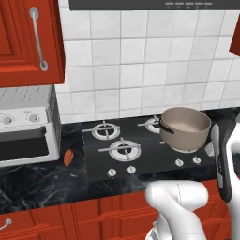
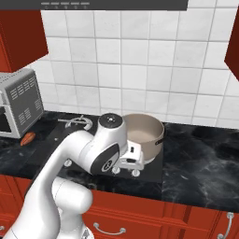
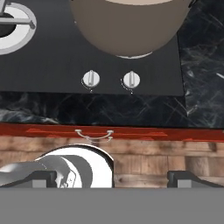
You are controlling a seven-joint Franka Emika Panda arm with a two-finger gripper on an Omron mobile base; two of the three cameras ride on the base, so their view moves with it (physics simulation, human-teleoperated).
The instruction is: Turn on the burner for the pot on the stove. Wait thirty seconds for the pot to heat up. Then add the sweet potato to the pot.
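Setting: a rendered domestic kitchen. Identifying features are as follows. A black glass stove (image 1: pixel 140 154) with silver-ringed gas burners, grates and small silver knobs (image 3: pixel 131 79) is set into a dark marble-patterned counter (image 2: pixel 196 158). White square wall tiles (image 1: pixel 136 61) form the backsplash. Red cabinets (image 1: pixel 23 42) with metal handles hang above, and red drawers (image 1: pixel 93 215) sit below the counter. A white toaster oven (image 1: pixel 26 124) stands left of the stove. A range hood (image 2: pixel 112 4) is mounted overhead. Wood flooring (image 3: pixel 144 157) lies below.
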